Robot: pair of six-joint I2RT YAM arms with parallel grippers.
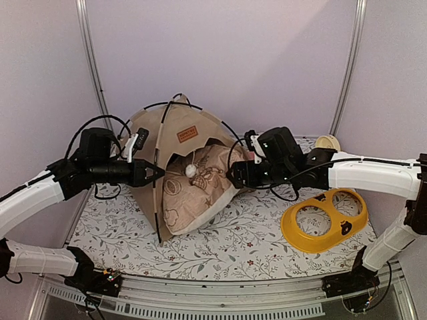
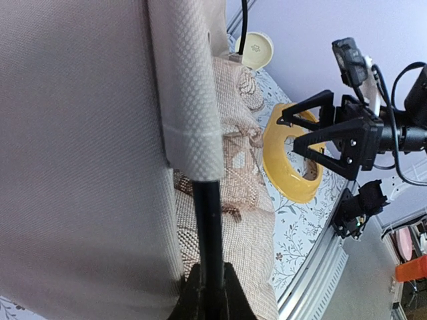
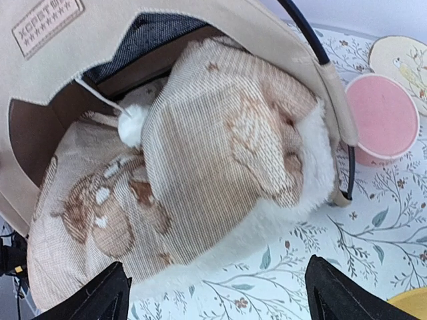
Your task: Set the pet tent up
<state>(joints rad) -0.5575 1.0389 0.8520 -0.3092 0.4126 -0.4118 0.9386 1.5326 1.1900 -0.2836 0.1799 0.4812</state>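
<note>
tent [image 1: 150, 143] up at the back-middle of the floral cloth [image 1: 227, 233], beige pillow [image 1: 200, 193] stuffed in the doorway, white pom-pom [image 1: 191, 171] dangling in front. left gripper [image 1: 159, 174] pinched tight on the black pole [image 2: 208, 227] at the tent's left edge. right gripper [image 3: 217, 300] spread wide just off the pillow, holding nothing. yellow bowl stand [image 1: 297, 233] further right.

Your left tool [image 2: 209, 283] is clamped shut on a pole [image 2: 208, 220]; your right tool [image 1: 231, 175] holds its fingers [image 3: 100, 297] spread wide.
</note>
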